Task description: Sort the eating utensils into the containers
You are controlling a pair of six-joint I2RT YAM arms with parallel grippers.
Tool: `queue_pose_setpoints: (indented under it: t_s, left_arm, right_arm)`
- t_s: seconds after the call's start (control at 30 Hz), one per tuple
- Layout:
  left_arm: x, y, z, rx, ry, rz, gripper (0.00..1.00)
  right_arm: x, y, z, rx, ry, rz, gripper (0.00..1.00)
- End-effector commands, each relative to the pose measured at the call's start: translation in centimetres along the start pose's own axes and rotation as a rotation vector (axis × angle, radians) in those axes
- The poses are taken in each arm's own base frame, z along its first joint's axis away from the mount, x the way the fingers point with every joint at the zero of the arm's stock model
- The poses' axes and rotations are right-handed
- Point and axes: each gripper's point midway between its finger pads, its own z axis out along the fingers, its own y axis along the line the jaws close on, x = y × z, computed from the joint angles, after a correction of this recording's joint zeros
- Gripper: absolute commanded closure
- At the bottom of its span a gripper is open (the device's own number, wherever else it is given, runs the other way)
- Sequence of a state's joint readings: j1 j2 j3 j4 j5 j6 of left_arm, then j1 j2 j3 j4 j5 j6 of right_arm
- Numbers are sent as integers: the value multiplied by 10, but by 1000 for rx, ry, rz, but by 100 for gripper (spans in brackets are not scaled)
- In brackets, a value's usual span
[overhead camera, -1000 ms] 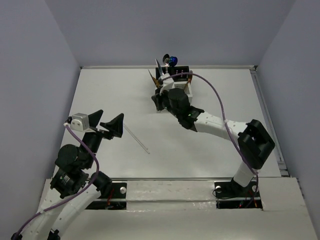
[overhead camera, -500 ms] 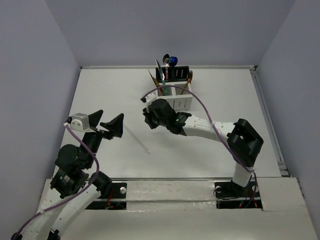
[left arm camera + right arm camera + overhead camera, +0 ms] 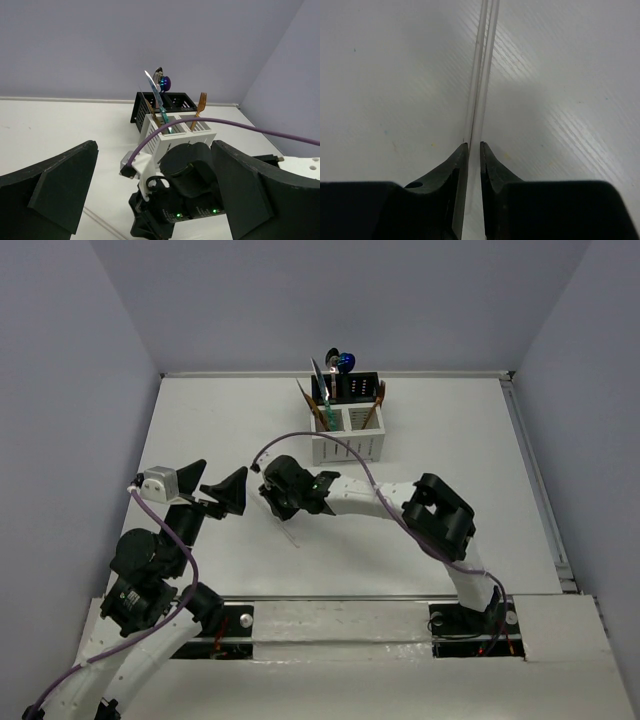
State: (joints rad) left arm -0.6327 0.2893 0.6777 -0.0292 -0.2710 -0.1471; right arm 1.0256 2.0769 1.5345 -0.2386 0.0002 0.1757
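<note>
**A:** What's moved vs a sec ago?

**B:** R arm swung off the caddy [image 3: 348, 446] and back toward the mid surface [image 3: 450, 450]. Its tool [image 3: 273, 504] is now down over the clear rod [image 3: 292, 537]. L arm is in the same spot.

**A:** R tool state?

**B:** Narrow slit. In the wrist view the R tool [image 3: 471, 146] has the clear rod [image 3: 482, 75] running straight btwn its two tips, flat on the surface. Can't tell if the tips pinch it or only straddle it.

**A:** L tool?

**B:** The L tool [image 3: 210, 483] is wide apart w/ nothing in it, up over the L side of the surface and just beside the R tool.

**A:** Utensils?

**B:** Standing in the caddy at the far edge, centre. Orange fork [image 3: 200, 104] is in the R white compartment and the teal-handled knife [image 3: 156, 92] is in the L white one. Blue spoon [image 3: 345, 362] pokes up at the back, compartment unclear.
</note>
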Motion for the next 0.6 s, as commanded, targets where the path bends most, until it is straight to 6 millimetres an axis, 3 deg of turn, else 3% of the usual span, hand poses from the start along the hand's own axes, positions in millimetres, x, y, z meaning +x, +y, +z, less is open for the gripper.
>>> queue_pose_setpoints:
  t_s: [0.0,0.17,0.57]
  left_arm:
    - [-6,1,1,-6,-34,-13,1]
    - [-7,1,0,-4,-38,-15,1]
    - [-7,1,-1,-2,-39,-16,1]
  right_arm:
    - [-15,10,7,8,-5,-14,78]
    - [-14,14,17,8,-4,-16,76]
    - [-4,-3,32,99,10,-4,79]
